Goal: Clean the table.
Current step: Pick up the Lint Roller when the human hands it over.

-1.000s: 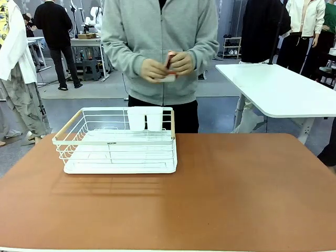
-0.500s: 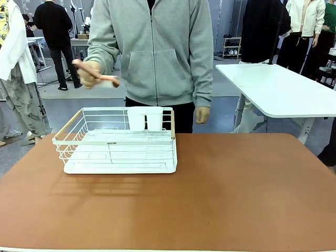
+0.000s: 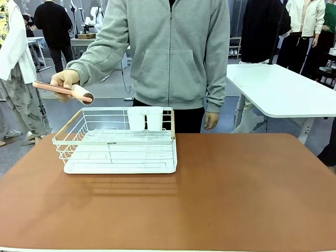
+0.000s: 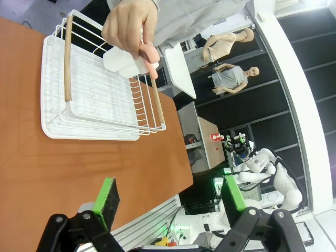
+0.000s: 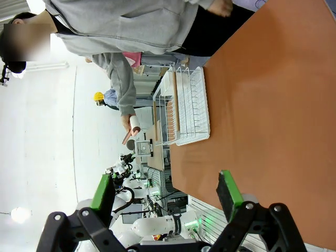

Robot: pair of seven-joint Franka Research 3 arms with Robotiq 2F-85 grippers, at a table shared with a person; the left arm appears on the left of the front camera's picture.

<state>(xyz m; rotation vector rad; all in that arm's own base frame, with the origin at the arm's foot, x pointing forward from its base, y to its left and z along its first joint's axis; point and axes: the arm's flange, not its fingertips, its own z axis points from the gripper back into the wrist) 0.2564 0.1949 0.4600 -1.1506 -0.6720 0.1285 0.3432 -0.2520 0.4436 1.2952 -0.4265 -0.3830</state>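
Left tool (image 4: 170, 198): pads spread wide, nothing between them, hanging above the near part of the counter (image 4: 31, 173). Right tool (image 5: 165, 191): likewise wide and empty, also over bare counter.

Outward from there, the reddish-brown top lies bare in front of you. The white wire dish rack (image 3: 113, 140) sits on its far left part, with two white cups (image 3: 145, 118) in the holder at the rack's far side.

Change over the last second: the person at the far edge had a pink-handled item (image 3: 79, 93) in both hands at chest height. Now one hand (image 3: 65, 80) alone holds it out, above and just outside the rack's left end. The other hand (image 3: 211, 119) has dropped to the person's side. The rack and cups have not shifted.

Reading: the item looks on its way to you or to the counter, so treat cleaning as not yet begun. Keep both tools back until it is set down or clearly offered. What kind of item it is you cannot tell for certain.
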